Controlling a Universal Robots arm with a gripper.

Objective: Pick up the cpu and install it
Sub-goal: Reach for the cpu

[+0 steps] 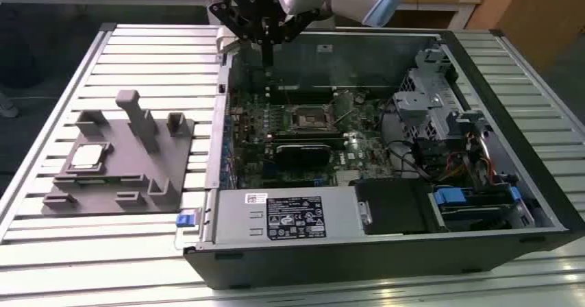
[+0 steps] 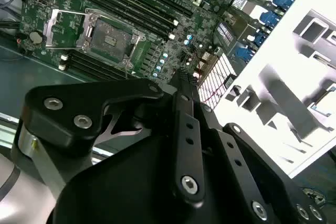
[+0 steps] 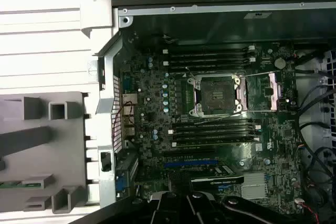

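Observation:
The cpu (image 1: 87,156), a small silvery square chip, lies flat in a recess of the grey fixture (image 1: 137,183) on the slatted table, at the exterior view's left. My gripper (image 1: 267,59) hangs high over the back left corner of the open computer case, far from the cpu. Its black fingers (image 2: 184,85) are closed together with nothing between them. The motherboard's socket (image 1: 308,118) stands bare with its metal retaining frame swung open, as both wrist views show (image 2: 107,35) (image 3: 217,94).
The open case (image 1: 512,94) holds a drive cage (image 1: 429,88), cables and a black upright card (image 1: 306,155) near the socket. Upright grey posts (image 1: 137,112) rise from the fixture beside the cpu. Bare slatted table (image 1: 92,266) lies in front.

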